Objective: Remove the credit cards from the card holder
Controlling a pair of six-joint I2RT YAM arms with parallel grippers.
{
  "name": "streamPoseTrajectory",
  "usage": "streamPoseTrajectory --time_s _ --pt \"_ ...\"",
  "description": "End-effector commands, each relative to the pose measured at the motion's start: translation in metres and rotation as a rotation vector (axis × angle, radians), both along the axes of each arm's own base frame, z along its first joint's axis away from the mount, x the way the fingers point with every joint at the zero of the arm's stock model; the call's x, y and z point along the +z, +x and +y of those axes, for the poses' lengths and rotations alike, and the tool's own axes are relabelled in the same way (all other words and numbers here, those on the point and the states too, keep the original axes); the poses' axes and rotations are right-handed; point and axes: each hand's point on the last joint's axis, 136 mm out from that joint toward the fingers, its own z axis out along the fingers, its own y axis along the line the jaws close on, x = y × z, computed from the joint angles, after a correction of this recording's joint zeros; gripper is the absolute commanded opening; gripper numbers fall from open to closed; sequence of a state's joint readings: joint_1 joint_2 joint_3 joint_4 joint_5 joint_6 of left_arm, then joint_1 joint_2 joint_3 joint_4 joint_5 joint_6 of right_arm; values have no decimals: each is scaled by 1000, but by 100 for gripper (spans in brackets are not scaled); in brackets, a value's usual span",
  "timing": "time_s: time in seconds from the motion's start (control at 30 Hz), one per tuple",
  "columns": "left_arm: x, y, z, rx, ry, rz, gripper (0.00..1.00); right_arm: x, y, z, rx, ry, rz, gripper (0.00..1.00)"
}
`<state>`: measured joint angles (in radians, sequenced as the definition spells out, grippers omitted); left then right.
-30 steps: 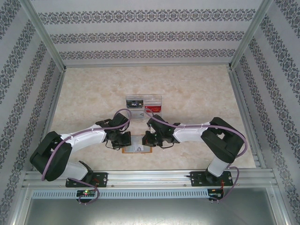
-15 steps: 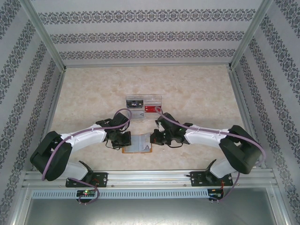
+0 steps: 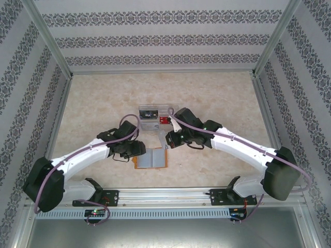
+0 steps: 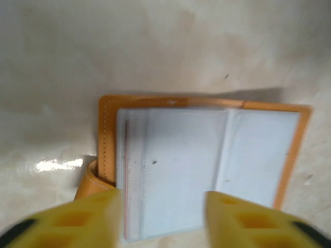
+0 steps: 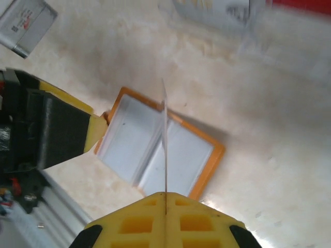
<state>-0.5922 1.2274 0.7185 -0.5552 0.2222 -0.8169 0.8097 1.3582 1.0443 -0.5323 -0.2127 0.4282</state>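
The card holder (image 3: 152,158) lies open on the table, orange rim up and grey-blue sleeves showing (image 4: 207,150) (image 5: 186,155). My left gripper (image 3: 135,150) (image 4: 163,217) stands open at its left edge; the yellow fingers (image 4: 93,217) straddle the near sleeve without pinching it. My right gripper (image 3: 169,138) (image 5: 165,199) is shut on a thin pale credit card (image 5: 165,139), seen edge-on, held above the holder's fold. A red credit card (image 3: 164,120) lies in the clear tray.
The clear plastic tray (image 3: 158,116) (image 5: 217,13) sits just beyond the holder, with a dark card (image 3: 148,112) in its left part. A grey card-like piece (image 5: 23,23) shows at the right wrist view's top left. Patterned walls enclose the table on three sides.
My left gripper has opened and let go of the holder, which now lies flat. My right gripper has risen and moved back toward the tray with the card in it.
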Motion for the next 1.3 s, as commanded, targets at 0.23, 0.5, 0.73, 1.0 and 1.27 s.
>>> streamPoseTrajectory --time_s 0.23,0.5,0.73,1.0,1.27 --pt "34 0 59 215 115 -142 100 23 47 1 423 -507 -384 0" --pt "56 -19 108 361 202 -251 100 12 75 36 635 -698 -533 0" --pt "63 -33 128 435 188 -316 100 -7 93 58 744 -805 -598 0" --pt "58 -42 137 466 201 -299 100 -24 103 84 780 -816 -620 0" --pt "56 -46 141 480 208 -296 100 -47 107 91 808 -844 -609 0"
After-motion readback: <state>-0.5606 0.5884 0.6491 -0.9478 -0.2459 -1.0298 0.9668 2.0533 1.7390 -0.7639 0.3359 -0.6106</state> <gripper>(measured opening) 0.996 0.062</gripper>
